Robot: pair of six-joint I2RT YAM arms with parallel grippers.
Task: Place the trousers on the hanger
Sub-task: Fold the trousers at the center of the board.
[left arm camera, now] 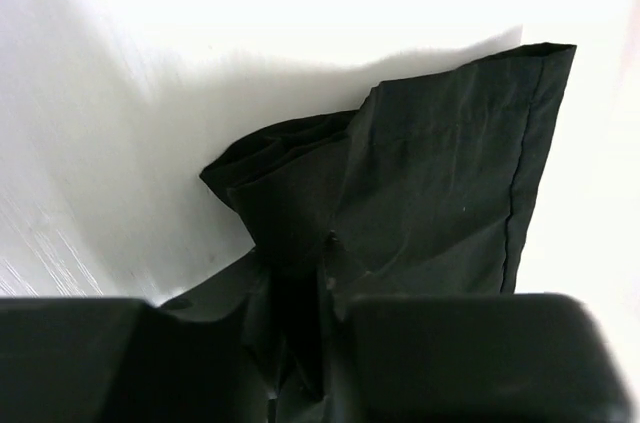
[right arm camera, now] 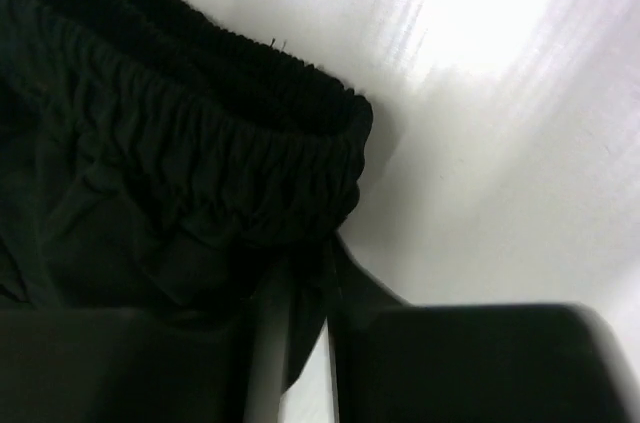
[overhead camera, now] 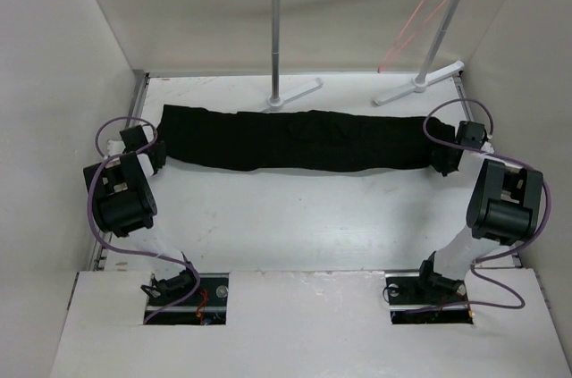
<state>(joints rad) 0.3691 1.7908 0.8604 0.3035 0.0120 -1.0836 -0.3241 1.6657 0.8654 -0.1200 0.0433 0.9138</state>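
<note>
Trousers (overhead camera: 295, 139) lie stretched between left end effector (overhead camera: 162, 158) and right end effector (overhead camera: 443, 163), each pinching an end.

Robot lab test cell, not a home or shop. Evidence: two black arms (overhead camera: 500, 204) w/ loose purple cables (overhead camera: 93, 208), bolted thru cutouts in a white board (overhead camera: 304, 324) at the near edge. The white table (overhead camera: 295, 217) is boxed in by plain white panels (overhead camera: 54, 56), outboard of the left gripper (overhead camera: 154, 156), outboard of the right gripper (overhead camera: 444, 162) and beyond both. Props look staged: grey metal clothes rack (overhead camera: 277, 34) w/ white joints past the grippers by the far panel, thin pinkish-red hanger (overhead camera: 411, 25) on its bar toward the right gripper's side, black trousers (overhead camera: 295, 138) stretched btw the two grippers. Wrist cams: just bare white surface around the cloth.
</note>
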